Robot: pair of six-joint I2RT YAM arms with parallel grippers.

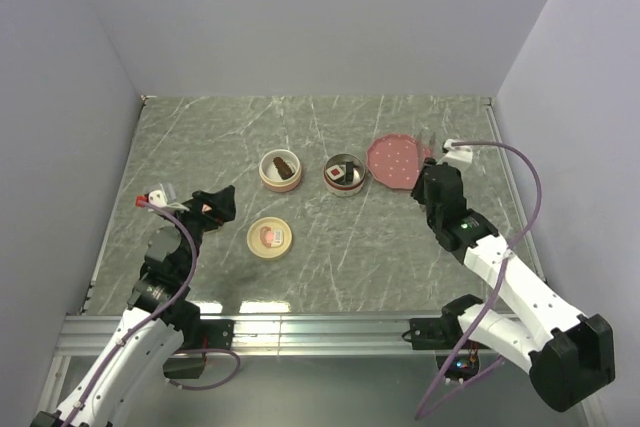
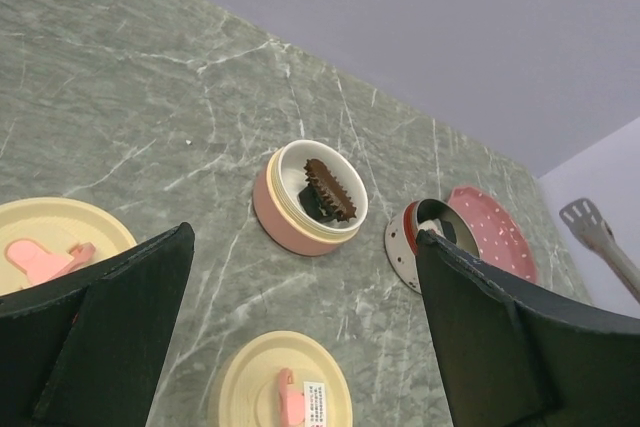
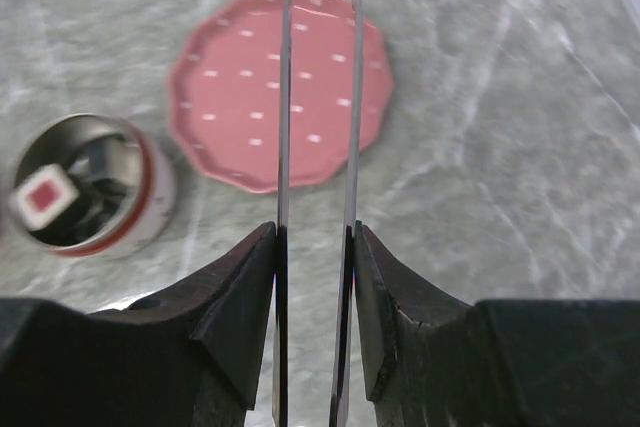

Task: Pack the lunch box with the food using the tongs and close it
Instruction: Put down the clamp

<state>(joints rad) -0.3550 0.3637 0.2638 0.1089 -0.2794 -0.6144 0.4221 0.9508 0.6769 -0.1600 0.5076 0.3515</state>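
My right gripper (image 3: 315, 232) is shut on the tongs (image 3: 285, 97), pressing their two thin arms from both sides. The arms stay slightly apart and reach over the pink dotted plate (image 3: 240, 97), which is bare. From above, the right gripper (image 1: 432, 182) is at the plate's (image 1: 397, 160) right edge. A steel bowl with a red band (image 3: 150, 187) holds dark food with a red-centred piece (image 3: 45, 197) on top. The pink bowl (image 2: 290, 217) holds a dark brown ridged piece (image 2: 330, 190). My left gripper (image 2: 305, 247) hangs open and holds nothing, short of the bowls.
A cream lid with a pink emblem (image 1: 269, 237) lies in front of the bowls, just right of my left gripper (image 1: 215, 205). A second cream lid (image 2: 50, 247) shows at the left of the left wrist view. Grey walls enclose the marbled table (image 1: 330, 247).
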